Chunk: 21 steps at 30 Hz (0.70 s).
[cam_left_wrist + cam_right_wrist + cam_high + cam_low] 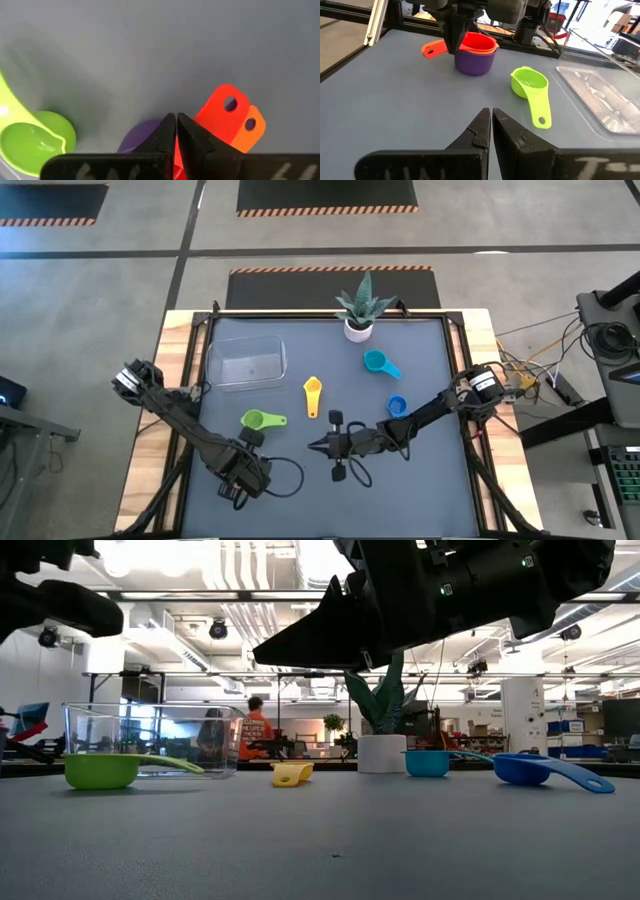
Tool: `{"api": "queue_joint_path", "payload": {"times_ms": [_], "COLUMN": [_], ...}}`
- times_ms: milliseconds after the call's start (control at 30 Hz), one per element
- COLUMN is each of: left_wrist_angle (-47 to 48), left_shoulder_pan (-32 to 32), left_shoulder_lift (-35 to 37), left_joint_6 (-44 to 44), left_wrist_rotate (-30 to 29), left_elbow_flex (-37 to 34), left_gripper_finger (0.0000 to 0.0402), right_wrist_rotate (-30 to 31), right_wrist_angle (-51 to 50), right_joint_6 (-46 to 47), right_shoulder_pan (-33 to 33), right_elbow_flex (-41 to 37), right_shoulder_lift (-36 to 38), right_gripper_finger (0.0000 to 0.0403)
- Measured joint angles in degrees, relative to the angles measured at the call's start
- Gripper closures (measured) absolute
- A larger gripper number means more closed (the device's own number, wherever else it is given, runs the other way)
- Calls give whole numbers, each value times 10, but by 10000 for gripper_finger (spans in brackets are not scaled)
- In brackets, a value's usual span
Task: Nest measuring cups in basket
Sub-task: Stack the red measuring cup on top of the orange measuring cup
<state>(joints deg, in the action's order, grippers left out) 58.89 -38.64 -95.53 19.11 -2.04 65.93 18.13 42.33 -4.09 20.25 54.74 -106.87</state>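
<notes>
A purple measuring cup (474, 62) stands on the grey mat near the front left, with a red cup (481, 40) and an orange one (250, 134) nested in it. My left gripper (454, 49) points down at this stack, shut. A green cup (256, 420), a yellow cup (312, 394), a teal cup (377, 362) and a blue cup (397, 407) lie loose on the mat. The clear basket (214, 366) sits at the far left with nothing in it. My right gripper (314, 446) hovers level over the mat's middle, shut, with nothing between its fingers. My left gripper comes from above, pointing down, with its tips on the red cup's rim (192, 125) where the handle joins the bowl. Red shows in the slit between the two fingers. Whether one finger is inside the bowl I cannot tell. The purple cup's base looks to be resting on the mat.
A white plant pot (358, 330) stands at the mat's far edge. The green cup (530, 85) lies between the stack and the basket (600, 95). People sit in the room beyond the table.
</notes>
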Motion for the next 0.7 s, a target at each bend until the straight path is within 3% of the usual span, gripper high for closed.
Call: {"api": "queue_joint_path", "payload": {"times_ms": [233,400,700], "left_wrist_angle": [109,142,83], "left_shoulder_pan": [-11,-63,-168], "left_shoulder_lift": [1,2,1], "left_joint_6": [40,105,285], "left_wrist_rotate": [0,1,-3], "left_elbow_flex": [76,134,87], "left_gripper_finger": [401,401,401], "right_wrist_rotate": [-1,-1,-57], "right_wrist_angle": [-1,-3,-18], "right_joint_6": [18,14,11], "right_shoulder_pan": [0,-4,-19], "right_elbow_flex": [0,7,59], "right_shoulder_lift": [-1,-1,-21], "right_gripper_finger": [394,394,394]}}
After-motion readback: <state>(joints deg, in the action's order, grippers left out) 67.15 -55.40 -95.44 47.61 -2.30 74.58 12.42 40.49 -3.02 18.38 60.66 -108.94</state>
